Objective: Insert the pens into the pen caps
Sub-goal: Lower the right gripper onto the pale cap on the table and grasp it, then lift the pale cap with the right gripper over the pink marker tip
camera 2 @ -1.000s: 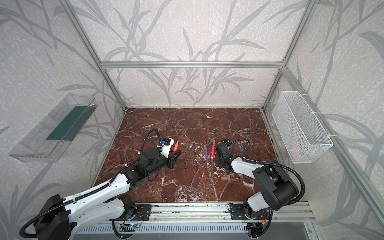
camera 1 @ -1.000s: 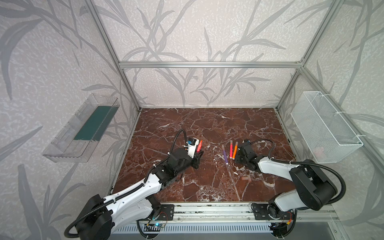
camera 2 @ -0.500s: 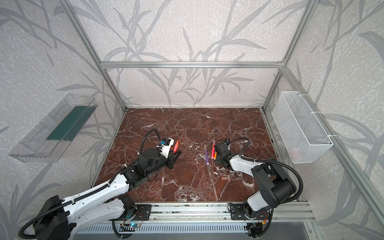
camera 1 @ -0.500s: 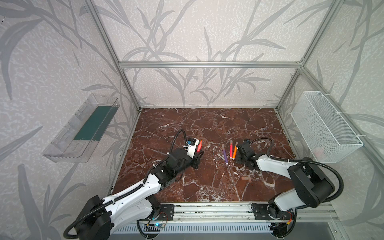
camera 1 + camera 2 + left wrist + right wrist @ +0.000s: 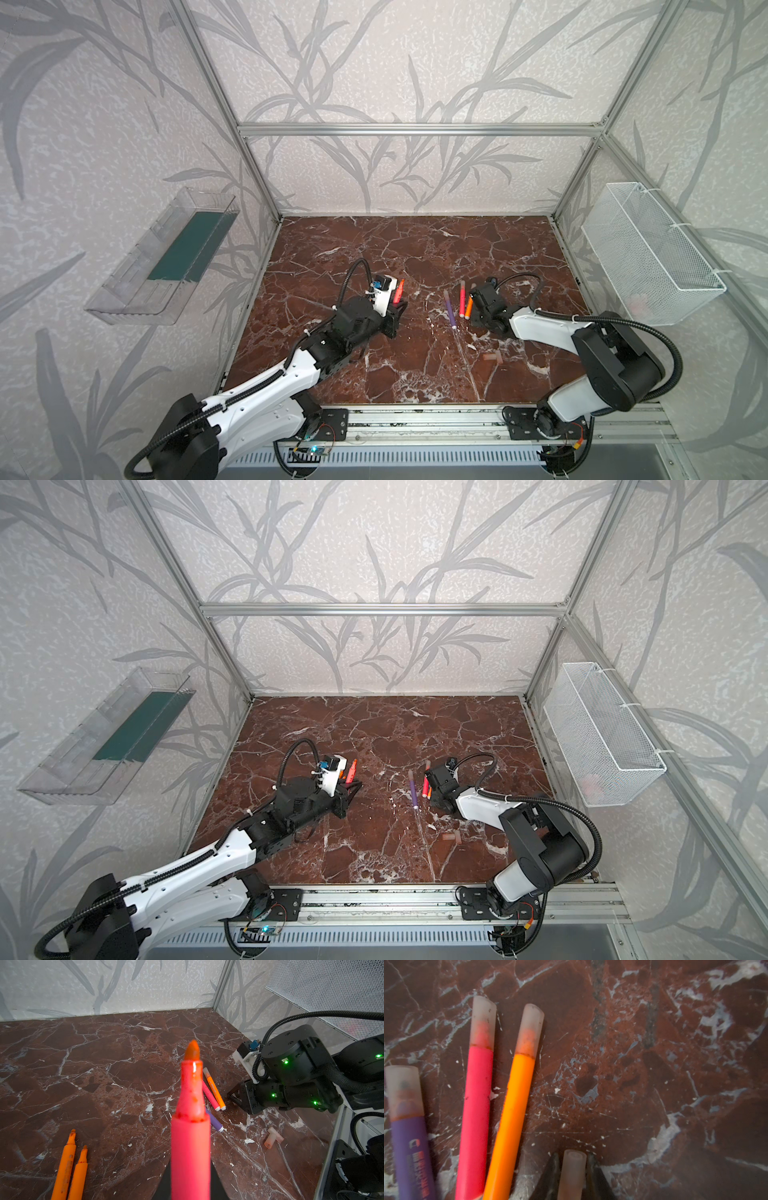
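Pink-red pen (image 5: 190,1136), tip bare, clamped tight in left gripper (image 5: 189,1165); right gripper (image 5: 572,1156) pinches translucent pen cap (image 5: 572,1176) beside capped orange pen (image 5: 512,1105).

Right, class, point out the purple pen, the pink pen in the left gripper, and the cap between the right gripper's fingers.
purple pen (image 5: 450,310): in a top view, middle of its barrel.
pink pen (image 5: 190,1147): left wrist view, barrel just below the bare tip.
cap (image 5: 572,1174): right wrist view, its side wall.
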Available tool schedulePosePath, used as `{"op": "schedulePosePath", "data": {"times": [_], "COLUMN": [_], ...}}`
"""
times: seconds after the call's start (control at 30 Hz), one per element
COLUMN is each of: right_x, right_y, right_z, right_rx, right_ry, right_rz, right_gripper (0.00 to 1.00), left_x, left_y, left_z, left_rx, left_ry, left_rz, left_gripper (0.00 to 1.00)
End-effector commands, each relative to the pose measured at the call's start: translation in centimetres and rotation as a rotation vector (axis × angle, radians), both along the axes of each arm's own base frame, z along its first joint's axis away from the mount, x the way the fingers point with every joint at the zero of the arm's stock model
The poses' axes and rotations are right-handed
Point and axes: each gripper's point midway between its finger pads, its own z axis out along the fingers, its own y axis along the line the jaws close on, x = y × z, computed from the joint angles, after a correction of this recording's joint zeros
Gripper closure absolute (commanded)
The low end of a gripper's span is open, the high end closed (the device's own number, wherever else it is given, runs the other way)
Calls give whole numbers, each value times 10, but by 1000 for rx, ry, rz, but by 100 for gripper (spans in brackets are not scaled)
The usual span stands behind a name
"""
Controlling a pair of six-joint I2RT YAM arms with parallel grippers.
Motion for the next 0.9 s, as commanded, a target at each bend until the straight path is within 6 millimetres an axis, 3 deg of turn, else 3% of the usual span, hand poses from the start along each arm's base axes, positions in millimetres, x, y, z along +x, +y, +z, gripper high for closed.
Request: {"op": "schedulePosePath", "data": {"times": [0.0, 0.13, 0.37, 0.6, 0.87], "right_x": [-10, -10, -14, -23, -42], "right_y": [-2, -3, -8, -7, 40], "right_z": [-15, -13, 5, 68, 161], "right_rx": [-33, -35, -12, 120, 456], "right_ry": [64, 60, 0, -158, -407], "right_rz": [11, 4, -11, 10, 205], "right_gripper": [77, 87, 90, 92, 93], "left_x": [-4, -5, -10, -18, -28], "left_y": [0, 1, -2, -18, -61], "left_z": [6, 8, 10, 9, -10], "left_rx": [-21, -19, -37, -108, -204], "left_ry": [-11, -8, -5, 45, 131], "left_rz": [-15, -14, -44, -117, -244], "left_gripper": [100, 100, 100, 100, 100]}}
